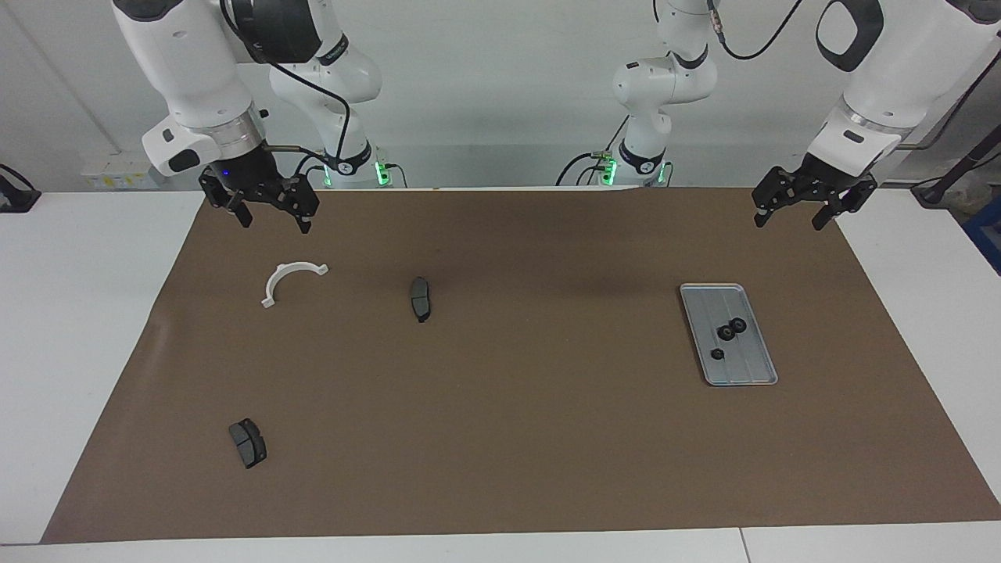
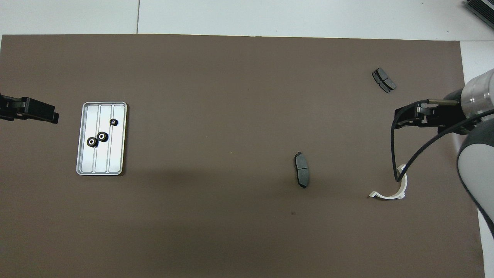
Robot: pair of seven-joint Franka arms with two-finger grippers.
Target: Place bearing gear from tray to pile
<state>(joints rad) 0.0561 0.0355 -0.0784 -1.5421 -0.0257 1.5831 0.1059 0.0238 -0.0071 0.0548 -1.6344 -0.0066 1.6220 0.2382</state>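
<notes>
Three bearing gears (image 1: 728,335) are sitting in the tray (image 1: 751,371) toward the left arm's end of the counter (image 1: 500,438): two touching each other near the tray's middle, the third (image 2: 113,122) a little apart and farther from the robots, so none is moved yet. The left end effector (image 1: 791,212) is hanging released over the brown mat (image 2: 216,96) just beside the tray, on the outer side of it, fingers spread and gripping nothing, which reads as staging for a reach down to a gear. The right end effector (image 1: 274,215) is hovering released and empty over the mat by the white bracket (image 1: 291,278), that arm is waiting at the pile end, probably to keep clear or take a handover. The pile is lying scattered well apart from the tray: bracket nearest the robots, one brake pad (image 1: 420,299) toward the mat's middle, another brake pad (image 1: 248,442) farther from the robots. Judging the next move as the left arm lowering onto a gear; the two touching gears are looking awkward to grasp singly, the lone one easier
</notes>
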